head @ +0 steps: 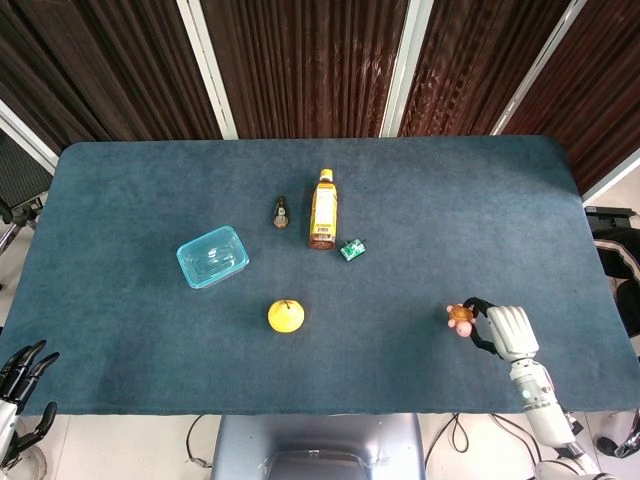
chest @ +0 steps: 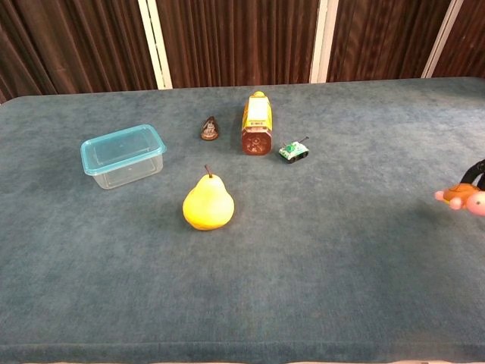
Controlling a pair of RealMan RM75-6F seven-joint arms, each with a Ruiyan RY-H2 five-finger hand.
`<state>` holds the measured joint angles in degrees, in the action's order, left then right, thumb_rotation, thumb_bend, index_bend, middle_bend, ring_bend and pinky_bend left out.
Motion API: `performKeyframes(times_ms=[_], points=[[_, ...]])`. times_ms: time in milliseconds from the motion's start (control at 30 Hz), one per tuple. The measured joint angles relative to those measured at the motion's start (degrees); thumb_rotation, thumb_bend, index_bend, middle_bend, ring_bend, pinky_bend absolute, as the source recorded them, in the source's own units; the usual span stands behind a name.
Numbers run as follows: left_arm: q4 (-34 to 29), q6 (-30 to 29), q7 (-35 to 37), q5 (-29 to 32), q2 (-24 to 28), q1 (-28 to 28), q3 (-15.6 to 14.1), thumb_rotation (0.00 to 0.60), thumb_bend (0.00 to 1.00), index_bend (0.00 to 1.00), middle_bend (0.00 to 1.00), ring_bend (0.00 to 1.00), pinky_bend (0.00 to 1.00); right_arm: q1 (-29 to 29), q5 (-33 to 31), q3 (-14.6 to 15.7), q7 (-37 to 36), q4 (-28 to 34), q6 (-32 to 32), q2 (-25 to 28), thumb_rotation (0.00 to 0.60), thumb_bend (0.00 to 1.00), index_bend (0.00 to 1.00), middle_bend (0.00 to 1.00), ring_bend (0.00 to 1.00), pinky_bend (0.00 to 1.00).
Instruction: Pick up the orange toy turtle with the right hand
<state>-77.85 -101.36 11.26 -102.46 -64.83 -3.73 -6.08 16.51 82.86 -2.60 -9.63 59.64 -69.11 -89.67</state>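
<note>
The orange toy turtle (head: 460, 317) with pink head and feet is held by my right hand (head: 508, 331) at the table's front right. In the chest view the turtle (chest: 462, 196) hangs above the cloth at the right edge, with only a dark finger of the right hand (chest: 477, 173) showing behind it. My left hand (head: 22, 385) hangs off the table's front left corner, fingers spread, holding nothing.
A yellow pear (head: 285, 316) sits front centre. A clear blue container (head: 212, 256) lies to its left. A yellow bottle (head: 323, 208), a small dark figurine (head: 280, 213) and a small green toy (head: 351, 250) lie mid-table. The blue table (head: 450, 190) ends near my right hand.
</note>
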Motion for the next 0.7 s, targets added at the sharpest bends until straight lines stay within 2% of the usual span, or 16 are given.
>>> performKeyframes(times_ms=[67,133,233,400,533,667,700], points=[[-0.02,-0.03,-0.04,-0.02,0.0,-0.02,0.0,0.6,0.47,0.13,0.02,0.07,0.3,-0.28,-0.56,0.27,2.14,2.48,0.69,1.52,0.6,0.1,0.02,0.2,0.89,0.99],[-0.03,0.0,-0.04,0.0,0.01,-0.04,-0.03,0.6,0.47,0.13,0.02,0.07,0.31,-0.62,-1.27,0.62,4.48,5.51,1.49,3.44,0.6,0.05,0.0,0.12,0.82,0.96],[-0.02,-0.02,0.07,-0.02,0.05,-0.05,-0.04,0.6,0.47,0.13,0.02,0.07,0.31,-1.2,-2.2,1.15,7.76,10.07,2.26,6.42,0.6,0.02,0.0,0.03,0.68,0.91],[0.06,-0.14,0.28,0.04,0.07,-0.1,-0.02,0.6,0.47,0.13,0.02,0.07,0.31,-3.08,-2.53,1.89,11.03,18.93,0.43,11.78,0.6,0.02,0.0,0.02,0.44,0.76],[0.17,-0.27,0.38,0.01,0.04,-0.15,-0.01,0.6,0.47,0.13,0.02,0.07,0.31,-5.62,-0.29,2.34,10.87,24.18,-6.05,14.79,0.6,0.04,0.0,0.02,0.25,0.57],[0.02,-0.54,0.49,0.15,0.07,-0.28,0.1,0.6,0.47,0.13,0.02,0.07,0.31,-9.54,3.84,3.42,10.28,28.47,-15.47,17.58,0.6,0.09,0.0,0.02,0.1,0.29],[0.0,-0.6,0.55,0.19,0.08,-0.32,0.12,0.6,0.47,0.13,0.02,0.07,0.31,-11.13,5.17,3.98,10.36,29.72,-18.42,18.43,0.6,0.11,0.0,0.01,0.05,0.19]])
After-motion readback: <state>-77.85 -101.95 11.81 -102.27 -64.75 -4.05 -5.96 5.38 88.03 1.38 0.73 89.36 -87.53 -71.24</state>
